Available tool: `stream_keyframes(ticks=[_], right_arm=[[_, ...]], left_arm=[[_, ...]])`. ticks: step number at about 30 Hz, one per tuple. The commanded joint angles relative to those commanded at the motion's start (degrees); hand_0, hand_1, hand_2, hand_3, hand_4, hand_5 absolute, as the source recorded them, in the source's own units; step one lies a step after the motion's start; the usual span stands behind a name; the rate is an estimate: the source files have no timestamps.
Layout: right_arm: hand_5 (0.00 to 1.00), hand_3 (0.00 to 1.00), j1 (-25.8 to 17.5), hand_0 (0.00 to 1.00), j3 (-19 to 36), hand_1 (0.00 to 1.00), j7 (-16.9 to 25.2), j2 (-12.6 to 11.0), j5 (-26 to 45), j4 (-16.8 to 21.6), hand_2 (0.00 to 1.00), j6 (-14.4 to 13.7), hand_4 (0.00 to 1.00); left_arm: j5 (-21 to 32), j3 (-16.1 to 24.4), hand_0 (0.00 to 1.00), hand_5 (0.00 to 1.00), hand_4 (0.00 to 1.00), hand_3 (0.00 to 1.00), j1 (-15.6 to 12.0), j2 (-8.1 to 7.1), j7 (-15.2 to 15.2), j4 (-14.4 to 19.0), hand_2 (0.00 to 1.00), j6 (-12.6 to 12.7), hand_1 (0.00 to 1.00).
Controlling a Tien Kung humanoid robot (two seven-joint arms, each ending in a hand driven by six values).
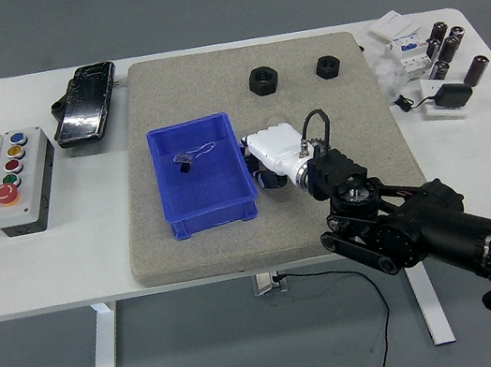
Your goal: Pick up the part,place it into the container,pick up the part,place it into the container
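Reaching in from the 4 o'clock corner, the right arm (425,228) stretched over the mat (272,226) and ended in a white right hand (271,152) just beside the bin (201,174), at the bin's 3 o'clock side. The fingers pointed toward the bin wall and were partly tucked under the hand, so whether they were wide, narrow or holding something could not be told.

The bin was blue and sat on the mat's left half. Inside it, toward the 12 o'clock end, lay a small dark part (184,162) with a thin pale wire looping off it toward 2 o'clock.

Two black nuts lay on the mat near its far edge: nut one (263,79) at about 1 o'clock from the bin, nut two (329,65) further toward 3 o'clock from the first, the two apart.

Off the mat at 9 o'clock stood a button box (0,181) with coloured buttons. A black pedal (86,102) lay between the box and the mat, at the mat's 10 o'clock corner. At the table's (60,264) 2 o'clock corner sat dark cylinders (447,48), white blocks (402,46) and a black adapter (450,96), close together.
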State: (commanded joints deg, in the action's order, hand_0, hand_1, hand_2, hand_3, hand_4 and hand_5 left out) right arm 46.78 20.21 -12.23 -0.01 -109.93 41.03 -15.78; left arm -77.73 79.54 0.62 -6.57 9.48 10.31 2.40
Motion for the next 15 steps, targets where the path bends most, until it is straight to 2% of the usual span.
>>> stream_keyframes(ticks=[15], right_arm=[[0.002, 0.687, 0.1, 0.327, 4.1, 0.560, 0.4, -1.2, -0.3, 0.4, 0.530, -1.9, 0.393]], left_arm=[[-0.1, 0.2, 0.675, 0.308, 0.718, 0.622, 0.0, 0.04, -0.1, 0.0, 0.594, 0.0, 0.669]])
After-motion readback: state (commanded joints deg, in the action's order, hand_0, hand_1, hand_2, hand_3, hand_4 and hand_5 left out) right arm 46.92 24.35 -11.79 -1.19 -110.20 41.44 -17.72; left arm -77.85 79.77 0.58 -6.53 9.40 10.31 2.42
